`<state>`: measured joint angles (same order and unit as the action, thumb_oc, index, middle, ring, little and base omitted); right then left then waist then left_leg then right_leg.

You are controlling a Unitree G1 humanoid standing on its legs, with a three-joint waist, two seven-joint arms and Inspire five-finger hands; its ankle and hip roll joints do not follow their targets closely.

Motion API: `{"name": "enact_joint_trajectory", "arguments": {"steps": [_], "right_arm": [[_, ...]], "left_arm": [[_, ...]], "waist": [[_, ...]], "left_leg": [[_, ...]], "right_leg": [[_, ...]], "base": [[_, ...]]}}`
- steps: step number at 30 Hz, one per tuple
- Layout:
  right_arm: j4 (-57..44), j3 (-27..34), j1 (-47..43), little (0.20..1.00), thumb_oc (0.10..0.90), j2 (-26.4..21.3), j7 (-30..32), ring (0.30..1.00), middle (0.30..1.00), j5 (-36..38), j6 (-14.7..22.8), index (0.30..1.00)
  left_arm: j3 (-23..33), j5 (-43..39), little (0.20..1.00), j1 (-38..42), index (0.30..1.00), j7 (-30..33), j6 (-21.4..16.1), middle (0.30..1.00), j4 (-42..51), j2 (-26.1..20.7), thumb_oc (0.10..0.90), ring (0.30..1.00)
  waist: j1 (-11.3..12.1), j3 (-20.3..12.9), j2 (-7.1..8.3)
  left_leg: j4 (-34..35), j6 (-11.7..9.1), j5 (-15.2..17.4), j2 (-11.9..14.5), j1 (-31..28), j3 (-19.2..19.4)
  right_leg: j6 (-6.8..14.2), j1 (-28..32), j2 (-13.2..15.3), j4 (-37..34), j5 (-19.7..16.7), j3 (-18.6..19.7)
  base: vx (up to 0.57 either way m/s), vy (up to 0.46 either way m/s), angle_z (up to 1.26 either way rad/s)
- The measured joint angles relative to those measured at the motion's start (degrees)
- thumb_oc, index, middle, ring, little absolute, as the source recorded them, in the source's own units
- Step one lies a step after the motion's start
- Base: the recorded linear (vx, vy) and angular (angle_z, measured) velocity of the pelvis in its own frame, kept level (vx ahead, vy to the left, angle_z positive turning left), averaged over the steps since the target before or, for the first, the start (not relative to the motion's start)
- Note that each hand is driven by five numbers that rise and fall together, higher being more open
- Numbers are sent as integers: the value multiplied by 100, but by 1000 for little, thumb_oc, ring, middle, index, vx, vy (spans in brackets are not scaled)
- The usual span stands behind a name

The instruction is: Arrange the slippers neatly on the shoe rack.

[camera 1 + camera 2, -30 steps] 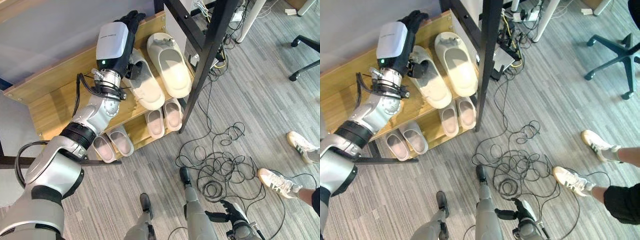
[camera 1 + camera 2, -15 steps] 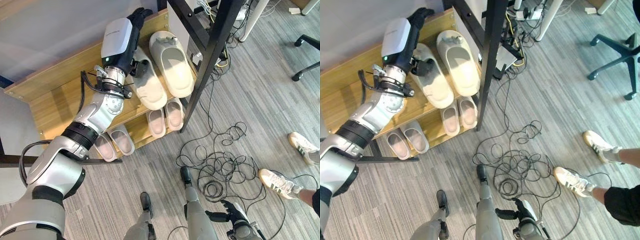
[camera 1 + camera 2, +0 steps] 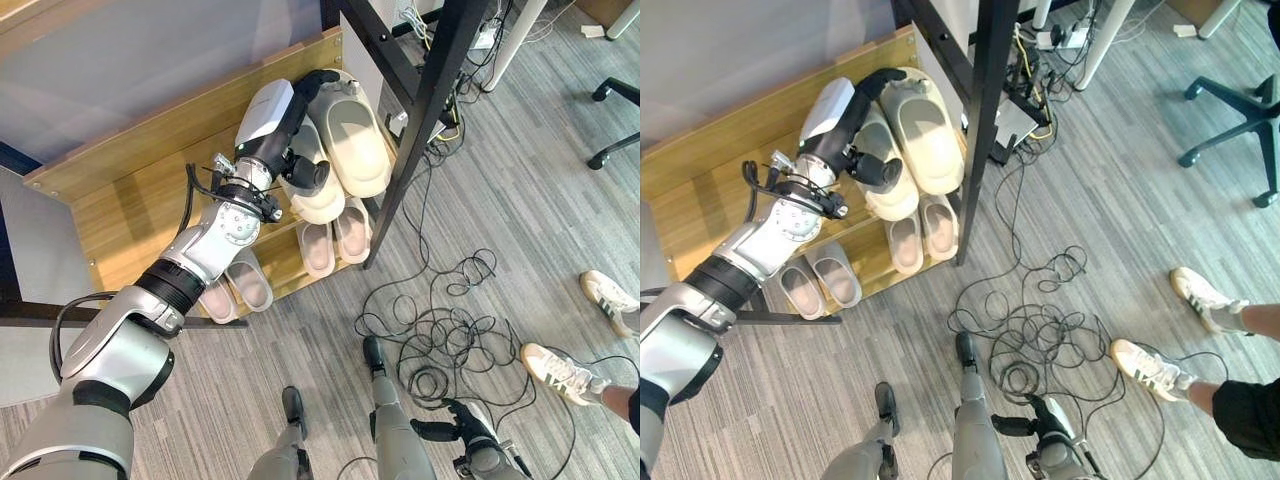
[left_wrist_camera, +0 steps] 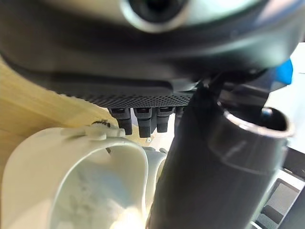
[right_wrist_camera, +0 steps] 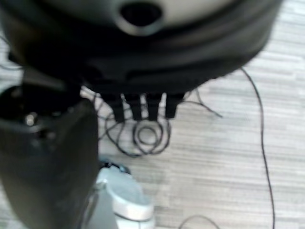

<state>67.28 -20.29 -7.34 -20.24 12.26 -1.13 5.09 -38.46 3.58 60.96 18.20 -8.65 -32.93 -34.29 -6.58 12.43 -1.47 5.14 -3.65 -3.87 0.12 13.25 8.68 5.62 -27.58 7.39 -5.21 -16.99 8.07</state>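
Two cream slippers lie on the top shelf of the wooden shoe rack (image 3: 130, 190). My left hand (image 3: 285, 125) lies along the left cream slipper (image 3: 318, 203), covering most of it. Its fingers are straight and reach the slipper's far end, and its thumb (image 4: 209, 171) sticks out by the near end. This slipper (image 4: 71, 181) rests against the right cream slipper (image 3: 352, 150). My right hand (image 3: 468, 438) hangs low over the floor, open and holding nothing.
The lower shelf holds a pinkish pair (image 3: 333, 235) and a grey pair (image 3: 238, 290). A black metal post (image 3: 420, 100) stands right beside the rack. Tangled cables (image 3: 440, 330) lie on the floor. A person's white sneakers (image 3: 560, 370) and a chair base (image 3: 615, 115) are to the right.
My left hand has swung right across the top shelf, and the left cream slipper has slid with it up against the right one. The right hand has not moved.
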Motion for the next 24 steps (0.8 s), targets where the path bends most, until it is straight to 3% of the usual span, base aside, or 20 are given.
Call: {"name": "enact_joint_trajectory", "arguments": {"steps": [10,11,12,16,21,24], "right_arm": [[210,121,9,900,800,6,-86,900,900,15,-23,900],[203,176,10,900,800,19,-95,900,900,14,-45,900],[204,189,28,900,800,18,-95,900,900,14,-45,900],[213,289,-13,900,800,59,-97,900,900,13,-72,900],[218,349,1,900,800,58,-93,900,900,12,-73,900],[211,350,1,900,800,60,-91,900,900,12,-69,900]], "left_arm": [[374,823,900,-298,900,362,1,900,1051,-553,800,900],[995,936,900,-901,900,475,-20,900,1525,-552,800,900],[1063,955,900,-1019,900,535,-20,900,1572,-553,800,900],[1538,1133,900,-1699,900,637,-13,900,1630,-557,800,900],[1735,1223,900,-2437,900,679,40,900,1382,-551,800,900],[1844,1108,900,-2660,900,680,168,900,1050,-317,800,900]], "waist": [[235,15,-35],[225,24,-55],[239,20,-68],[293,21,-82],[449,21,-81],[445,23,-65]], "left_leg": [[-1,-17,-14,23,-113,-30],[-1,-16,-7,35,-204,-25],[0,-15,-4,43,-233,-39],[0,-14,-4,48,-341,-182],[0,-17,-9,45,-367,-290],[0,-11,-6,20,-366,-312]], "right_leg": [[41,127,-7,-2,60,-34],[1,212,-22,-2,28,-25],[0,250,-26,-2,29,-39],[48,427,3,-4,124,-179],[36,521,32,-4,148,-286],[49,535,61,-4,159,-308]], "base": [[0,0,0],[0,0,0],[0,0,0],[-1,6,17],[-16,3,11],[-5,7,6]]}}
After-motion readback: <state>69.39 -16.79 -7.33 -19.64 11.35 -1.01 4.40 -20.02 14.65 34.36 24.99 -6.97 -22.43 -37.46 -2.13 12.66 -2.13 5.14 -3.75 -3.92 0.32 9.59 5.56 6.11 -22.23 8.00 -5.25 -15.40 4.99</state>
